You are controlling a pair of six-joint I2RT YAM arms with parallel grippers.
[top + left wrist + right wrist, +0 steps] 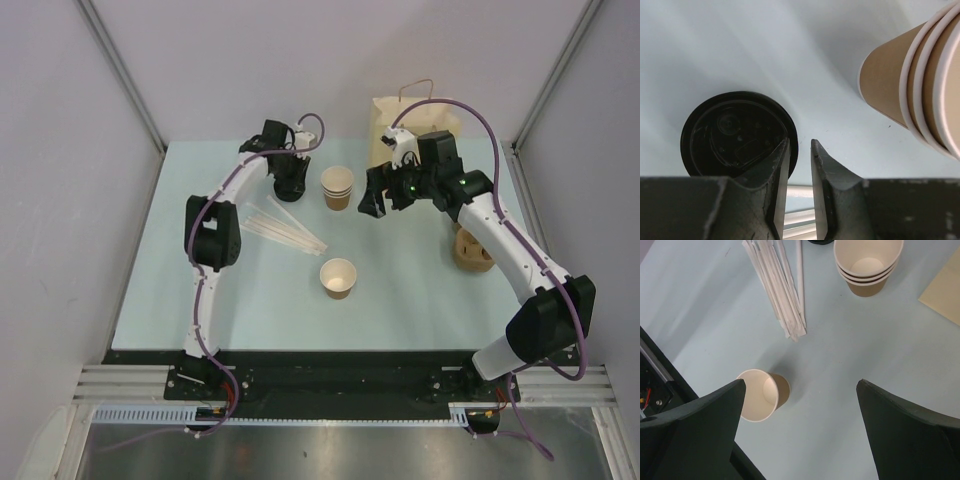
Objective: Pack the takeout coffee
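No lidded cup shows in any view. A lidless brown cup (338, 277) stands alone mid-table and also shows in the right wrist view (762, 395). A loose black lid (735, 135) lies flat on the table under my left gripper (800, 142). The jaws are only a narrow gap apart; one finger is over the lid and its rim edge shows in the gap. In the top view the left gripper (290, 188) is at the back, left of the cup stack (338, 187). My right gripper (378, 200) is wide open and empty above the table (801, 382).
A paper bag (415, 125) stands at the back right, its corner in the right wrist view (945, 290). Wrapped straws (285, 230) lie left of centre. A cardboard cup carrier (472, 248) sits at the right. The cup stack (867, 265) is close to the lid.
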